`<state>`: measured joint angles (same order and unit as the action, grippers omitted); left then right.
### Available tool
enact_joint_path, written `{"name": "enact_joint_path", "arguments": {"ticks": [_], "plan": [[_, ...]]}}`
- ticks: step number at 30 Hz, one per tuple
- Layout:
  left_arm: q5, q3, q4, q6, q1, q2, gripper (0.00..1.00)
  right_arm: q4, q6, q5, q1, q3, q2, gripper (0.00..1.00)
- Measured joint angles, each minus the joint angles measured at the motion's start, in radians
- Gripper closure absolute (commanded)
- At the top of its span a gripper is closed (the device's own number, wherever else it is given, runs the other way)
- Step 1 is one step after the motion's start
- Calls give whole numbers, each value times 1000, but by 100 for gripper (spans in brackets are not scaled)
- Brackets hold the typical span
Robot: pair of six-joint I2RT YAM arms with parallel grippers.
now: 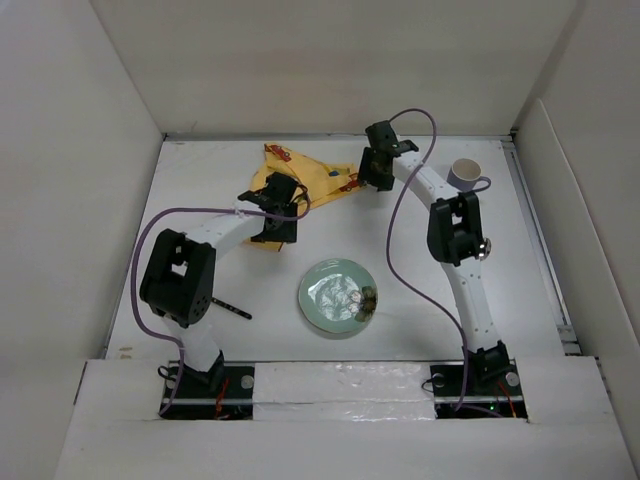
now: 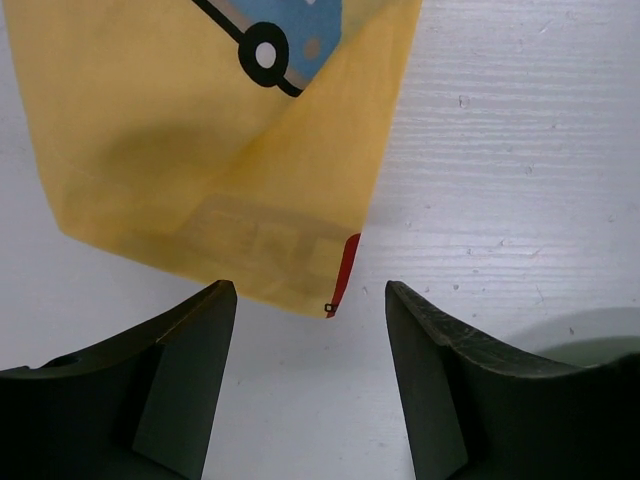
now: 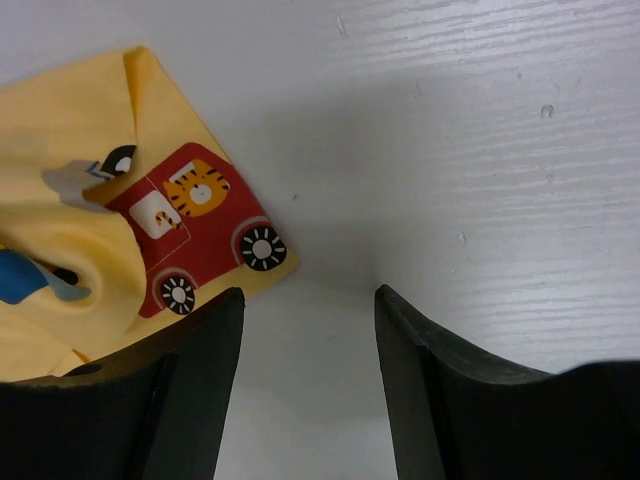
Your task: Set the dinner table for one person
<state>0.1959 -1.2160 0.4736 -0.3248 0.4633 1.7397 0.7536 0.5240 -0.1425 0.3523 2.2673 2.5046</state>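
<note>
The dinner table (image 1: 190, 185): my left gripper (image 2: 310, 290) and right gripper (image 3: 310, 295), both spread and empty, partly hide the crumpled placemat (image 1: 312, 172) at upper centre.

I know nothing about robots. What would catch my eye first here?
A crumpled yellow placemat printed with cartoon cars lies at the far middle of the white table. The left arm and right arm reach to its edges, jaws open and empty. A pale green plate sits near the centre, and a purple-grey cup stands far right.
</note>
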Motion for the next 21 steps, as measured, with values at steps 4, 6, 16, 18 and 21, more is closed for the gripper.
{"name": "enact_joint_path", "arguments": {"ticks": [4,6,16,18,21], "plan": [[-5,10,-13,14,0,8,44,38,3,3,-3,78,45,39],[-3,10,-17,20,0,21,48,57,5,7,-5,112,63,42],[27,10,-27,35,0,95,62,76,21,26,0,157,90,59],[39,11,-31,39,0,97,66,76,27,42,3,157,90,65],[51,11,-35,48,0,97,73,71,41,66,8,157,93,72]]}}
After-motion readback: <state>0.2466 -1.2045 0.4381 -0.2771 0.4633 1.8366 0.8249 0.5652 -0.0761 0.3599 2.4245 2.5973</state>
